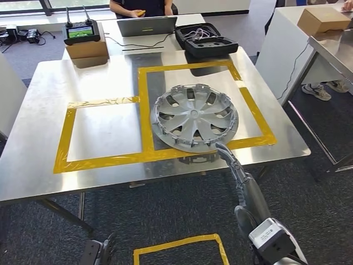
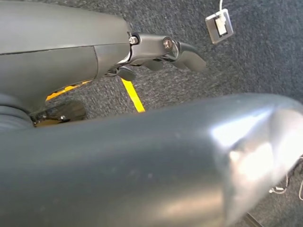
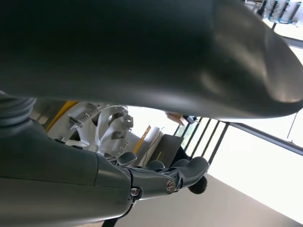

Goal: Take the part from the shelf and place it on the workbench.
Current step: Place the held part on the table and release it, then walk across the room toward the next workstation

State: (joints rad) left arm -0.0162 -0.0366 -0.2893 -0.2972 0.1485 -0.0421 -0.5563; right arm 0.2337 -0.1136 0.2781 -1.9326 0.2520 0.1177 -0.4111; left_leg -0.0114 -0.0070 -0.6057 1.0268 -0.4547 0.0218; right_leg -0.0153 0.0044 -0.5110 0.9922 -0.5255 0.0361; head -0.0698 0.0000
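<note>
The hubcap (image 1: 194,117) lies flat on the steel table (image 1: 37,154), inside the right, larger of two yellow tape squares (image 1: 143,110), its near rim reaching the near strip of tape. The right hand (image 1: 228,157) reaches up from below right, fingers stretched out straight, tips just beside the hubcap's near rim; whether they touch it I cannot tell. It grips nothing. In the right wrist view the hand (image 3: 168,172) shows its fingers extended together, with the hubcap's spokes (image 3: 103,125) just past them.

The left hand (image 1: 100,251) hangs low at the near left, below the table edge over the dark carpet, and holds nothing; the left wrist view shows the left hand (image 2: 168,49) with its fingers out straight above the carpet and a strip of yellow floor tape (image 2: 133,94).

The left tape square is bare steel. At the far side of the table stand a controller (image 1: 81,32) on a cardboard box (image 1: 87,49), a laptop (image 1: 145,25) and an open black case (image 1: 202,40). A person (image 1: 139,6) sits behind the laptop. On the right, well apart, a second table (image 1: 333,47) carries a cardboard box (image 1: 322,19), with someone's shoes (image 1: 316,91) beneath it. A yellow tape outline (image 1: 181,248) marks the floor near the robot
</note>
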